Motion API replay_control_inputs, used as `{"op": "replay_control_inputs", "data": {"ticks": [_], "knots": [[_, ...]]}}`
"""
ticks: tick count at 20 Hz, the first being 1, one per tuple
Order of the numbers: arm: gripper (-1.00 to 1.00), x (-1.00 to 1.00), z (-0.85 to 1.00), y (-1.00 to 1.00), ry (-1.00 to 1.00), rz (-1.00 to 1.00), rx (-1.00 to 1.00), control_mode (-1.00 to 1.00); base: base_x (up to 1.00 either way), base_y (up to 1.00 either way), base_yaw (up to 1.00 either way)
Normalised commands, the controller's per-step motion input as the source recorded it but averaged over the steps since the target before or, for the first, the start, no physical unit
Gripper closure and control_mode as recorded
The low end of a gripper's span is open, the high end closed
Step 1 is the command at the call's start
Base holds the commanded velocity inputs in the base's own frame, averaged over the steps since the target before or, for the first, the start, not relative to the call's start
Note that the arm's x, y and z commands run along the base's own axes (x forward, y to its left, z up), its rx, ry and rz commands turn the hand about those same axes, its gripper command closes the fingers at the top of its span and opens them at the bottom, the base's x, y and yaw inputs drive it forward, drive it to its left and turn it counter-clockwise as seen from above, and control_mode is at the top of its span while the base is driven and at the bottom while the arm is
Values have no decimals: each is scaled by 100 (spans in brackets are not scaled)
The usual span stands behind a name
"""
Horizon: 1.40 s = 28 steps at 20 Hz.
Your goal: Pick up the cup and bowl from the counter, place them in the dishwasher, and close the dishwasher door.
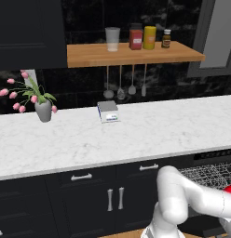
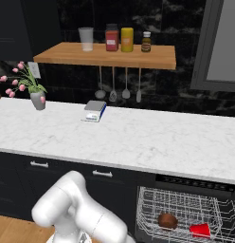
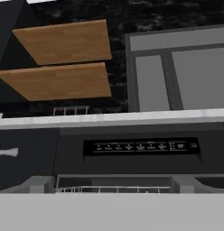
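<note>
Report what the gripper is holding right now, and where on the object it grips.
Nothing is held. The bowl and the cup already lie in the dishwasher rack, apart from the arm, and the open gripper carries neither.

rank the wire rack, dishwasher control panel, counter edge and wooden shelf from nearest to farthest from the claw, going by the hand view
1. wire rack: lowest, just ahead
2. control panel: above the rack
3. counter edge: just over the panel, a close call with it
4. wooden shelf: high up, left

The arm (image 1: pixel 182 200) is folded low, its elbow (image 2: pixel 62 204) raised and the forearm stretched out sideways. The jaws are spread fully and nothing is held.
</note>
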Motion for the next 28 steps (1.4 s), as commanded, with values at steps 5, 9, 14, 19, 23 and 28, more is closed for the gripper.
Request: {"op": "replay_control_inputs", "data": {"ticks": [5,9,14,19,23,28], "knots": [[-100,44,-23,-15,16,0,-8,-100,0,0,0],[-100,12,-4,-41,14,0,-1,-100,0,0,0],[-100,0,-13,-47,3,0,0,-100,0,0,0],[-100,-10,-31,-61,6,-2,0,-100,0,0,0],[-100,-50,-37,-68,7,0,0,-100,0,0,0],[-100,-55,-74,-48,6,3,0,-100,0,0,0]]}}
